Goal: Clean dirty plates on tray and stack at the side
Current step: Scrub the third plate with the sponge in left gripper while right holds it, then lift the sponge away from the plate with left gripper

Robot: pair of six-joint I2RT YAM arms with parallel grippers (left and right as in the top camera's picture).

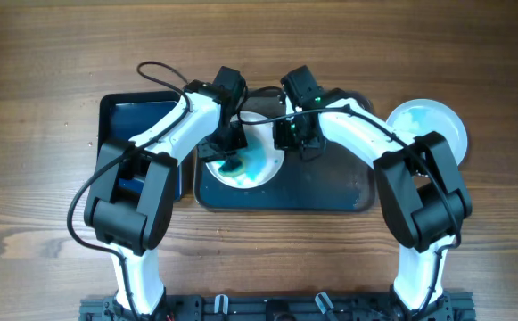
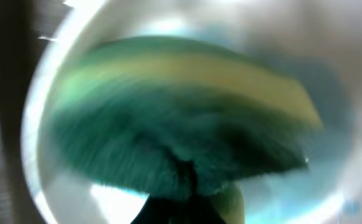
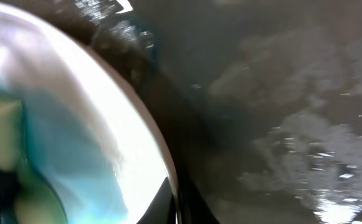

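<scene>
A white plate smeared with blue lies on the dark tray. My left gripper is shut on a green and yellow sponge and presses it on the plate's left part. In the left wrist view the sponge fills the frame, blurred, over the plate, with the jaws dark at the bottom. My right gripper is shut on the plate's right rim. In the right wrist view its fingers pinch the rim of the plate over the tray.
Another white plate with a faint blue tint lies on the wooden table right of the tray. A dark blue bin stands left of the tray, partly under my left arm.
</scene>
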